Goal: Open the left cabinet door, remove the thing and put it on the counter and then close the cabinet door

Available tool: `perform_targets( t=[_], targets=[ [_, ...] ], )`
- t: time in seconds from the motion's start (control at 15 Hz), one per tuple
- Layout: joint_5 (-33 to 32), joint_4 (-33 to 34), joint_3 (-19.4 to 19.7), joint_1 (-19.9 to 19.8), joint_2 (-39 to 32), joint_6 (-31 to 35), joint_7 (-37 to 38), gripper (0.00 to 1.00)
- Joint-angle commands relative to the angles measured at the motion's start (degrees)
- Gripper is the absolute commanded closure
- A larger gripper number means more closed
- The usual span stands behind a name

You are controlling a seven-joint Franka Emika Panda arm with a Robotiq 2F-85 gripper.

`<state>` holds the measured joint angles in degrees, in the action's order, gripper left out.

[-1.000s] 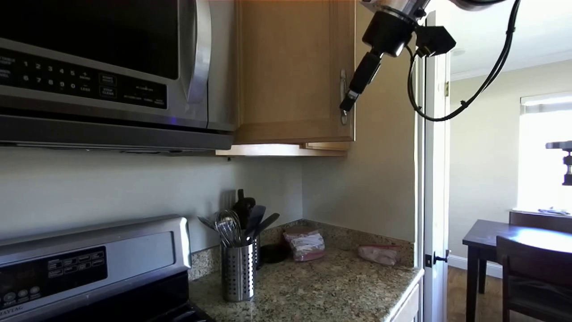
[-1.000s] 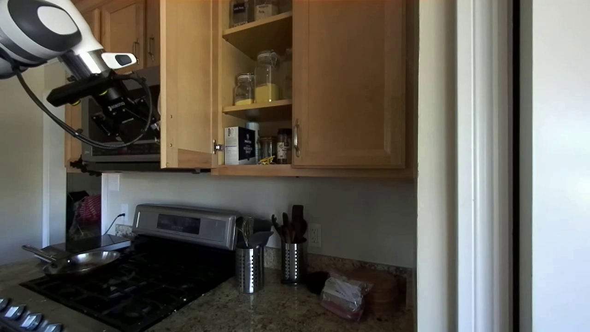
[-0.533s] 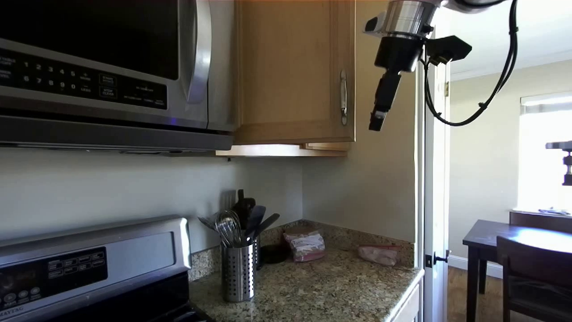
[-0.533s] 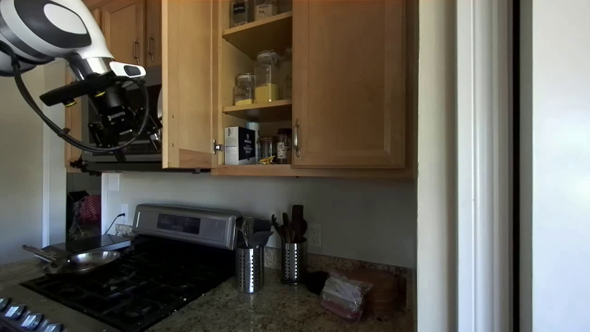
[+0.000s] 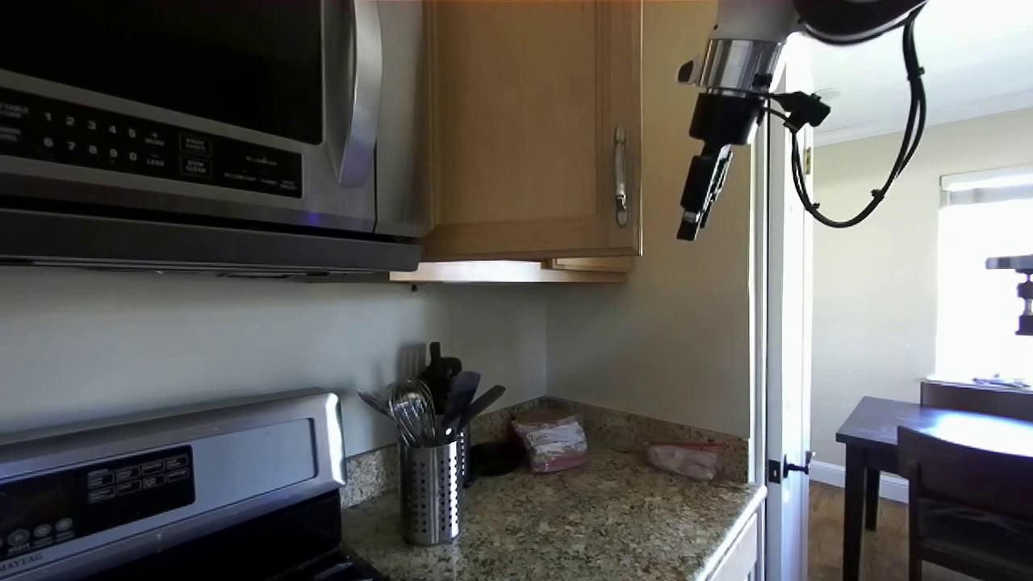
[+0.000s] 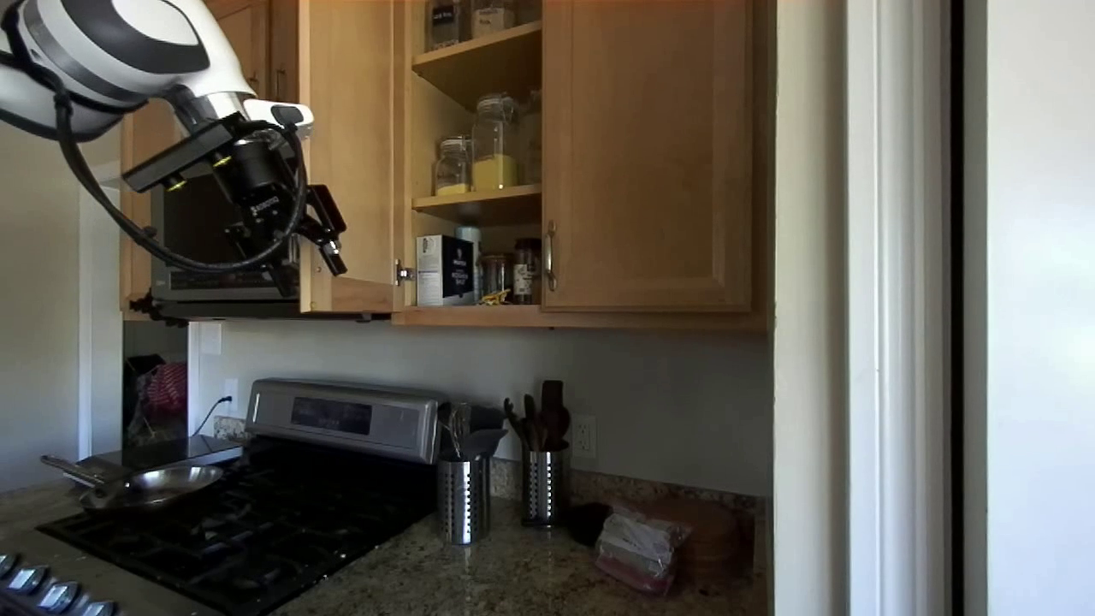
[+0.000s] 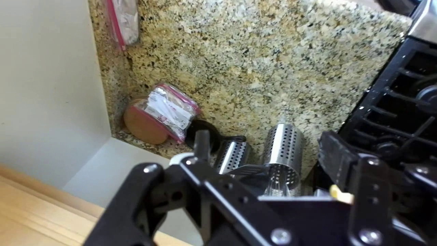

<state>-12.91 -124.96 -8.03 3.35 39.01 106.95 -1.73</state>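
The left cabinet door [image 5: 524, 121] is a light maple panel with a slim silver handle, and it stands swung open in both exterior views; its inner side [image 6: 355, 128] faces the camera in an exterior view. The thing [image 6: 494, 298], very small and yellowish, lies on the cabinet's bottom shelf in front of dark jars; it is too small to make out well. The speckled granite counter [image 5: 597, 516] lies below and also shows in the wrist view [image 7: 239, 68]. My gripper [image 6: 310, 272] is open and empty, its fingers apart in the wrist view [image 7: 268, 153], beside the open door's free edge.
The matching right door [image 6: 650, 154] is shut. A salt box [image 6: 446, 269] and jars stand in the cabinet. Steel utensil cups [image 5: 429, 492] and bagged items [image 5: 553, 440] stand on the counter. The microwave [image 5: 161, 161] and stove [image 6: 257, 505] are beside the door.
The gripper has moved away from the door handle and slightly down. In an exterior view it has come right, across the door's edge. The door stands about as before.
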Motion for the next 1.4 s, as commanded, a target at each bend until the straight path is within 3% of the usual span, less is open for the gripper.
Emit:
perform_targets(
  t=[0.0, 0.2, 0.53, 1.0, 1.33],
  targets=[
    [-2.1, -0.3, 3.1, -3.2, -3.3, 7.5, 2.8, 0.47],
    [-1.3, 0.9, 4.2, -4.6, -7.2, 13.9, 3.3, 0.68],
    [1.4, 3.2, 3.5, -2.2, -11.8, 19.9, 1.4, 0.98],
    [3.0, 3.8, 2.3, 1.8, -11.0, 20.7, -1.2, 1.0],
    [9.3, 3.1, 2.6, 6.2, -9.0, 21.6, -4.8, 1.0]
  ],
)
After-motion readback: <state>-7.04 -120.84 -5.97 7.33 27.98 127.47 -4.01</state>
